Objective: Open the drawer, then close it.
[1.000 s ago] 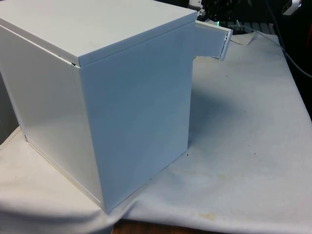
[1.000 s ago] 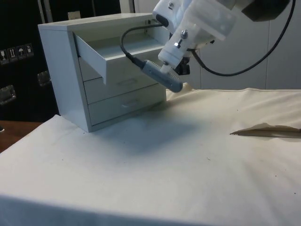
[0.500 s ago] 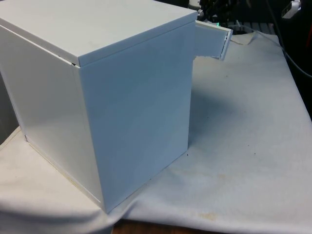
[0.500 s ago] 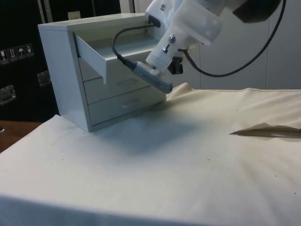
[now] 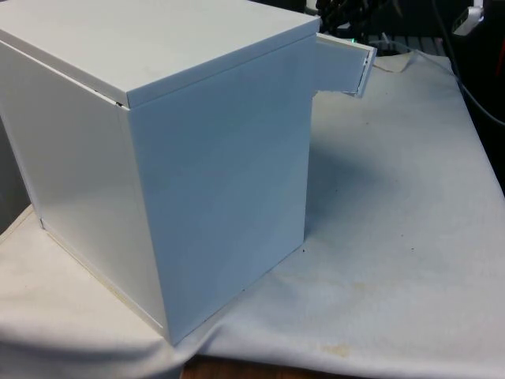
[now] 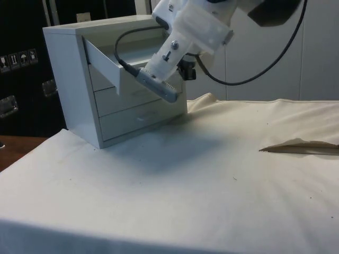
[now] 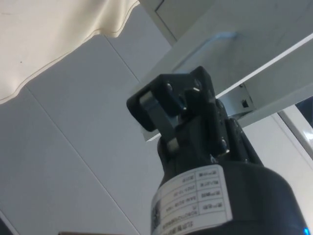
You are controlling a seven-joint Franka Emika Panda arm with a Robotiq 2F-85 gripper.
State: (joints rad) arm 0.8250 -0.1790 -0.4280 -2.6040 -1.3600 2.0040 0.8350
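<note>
A white chest of drawers (image 5: 158,118) turns its back and side to the front view. Its top drawer (image 5: 345,67) stands pulled out past the chest's corner. In the side view the open top drawer (image 6: 106,61) juts from the chest (image 6: 69,79) above three closed drawers. My black gripper (image 6: 186,71) hangs close beside the open drawer's far end, at the height of its front panel. In the wrist view my gripper (image 7: 171,95) is shut with nothing in it, and the drawer front (image 7: 234,24) with its recessed handle lies just beyond the fingertips.
The white cloth bulges in a fold (image 6: 204,100) beside the chest. A brownish crease (image 6: 302,145) lies at the side view's right. Cables (image 5: 394,39) trail over the table's far end behind the drawer.
My arm has swung towards the chest and the gripper has come in against the open drawer's far end. The drawer itself has not visibly moved.
</note>
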